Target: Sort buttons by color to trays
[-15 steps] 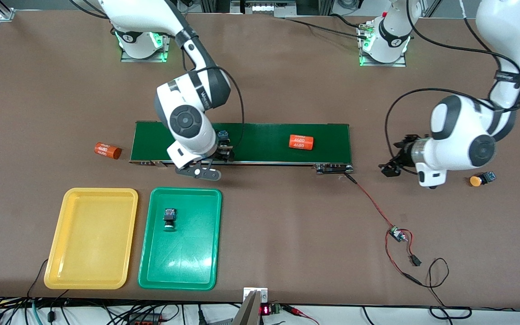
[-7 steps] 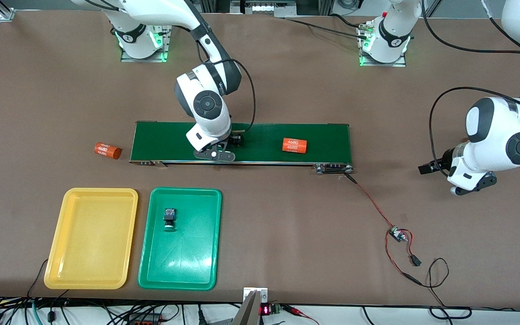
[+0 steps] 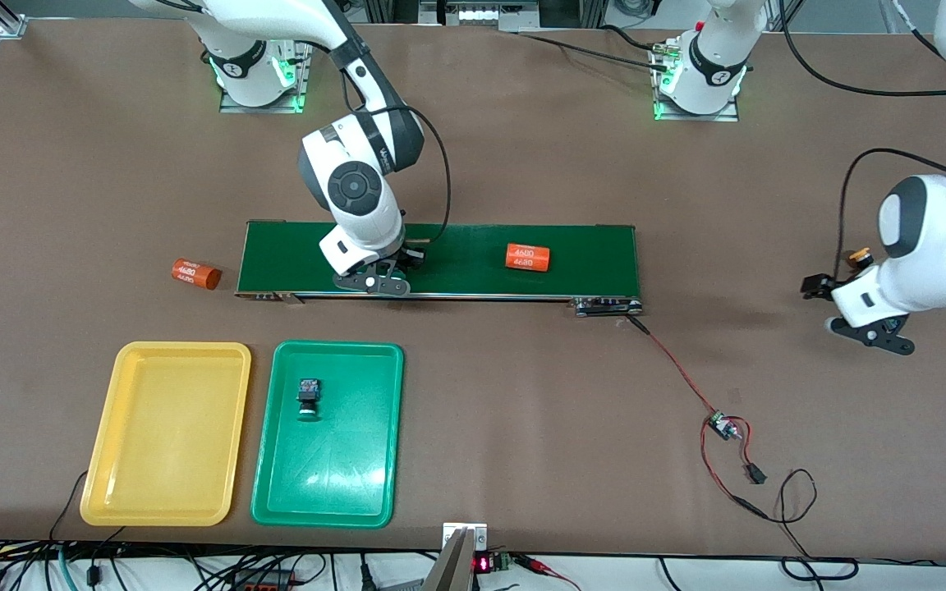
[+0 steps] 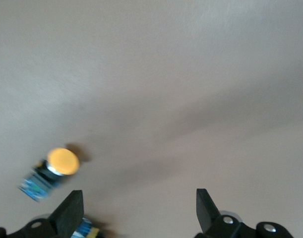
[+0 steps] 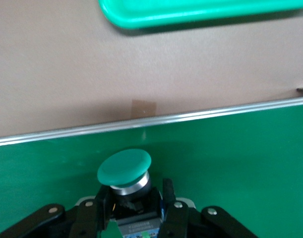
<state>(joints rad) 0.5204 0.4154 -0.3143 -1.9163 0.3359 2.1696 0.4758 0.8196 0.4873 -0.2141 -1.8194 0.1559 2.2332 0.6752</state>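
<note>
Right claw (image 5: 131, 210) over the conveyor belt (image 3: 473, 246), clamped on a green-capped button (image 5: 124, 168), likely bound for the green tray (image 3: 358, 492), which holds one button (image 3: 308, 396). Yellow tray (image 3: 161, 492) beside it. Left claw (image 4: 140, 210) spread wide near a yellow-capped button (image 4: 62, 161) on the table (image 3: 522, 410), toward the left arm's end.

I note glossy green plastic tray (image 3: 358, 484) beside glossy yellow plastic tray (image 3: 136, 484); both lie on matt brown tabletop (image 3: 522, 427).

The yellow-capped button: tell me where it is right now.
The yellow-capped button lies on the bare table at the left arm's end, just under the open left tool, apart from its fingers. In the front view it peeks out beside that arm's wrist.
</note>
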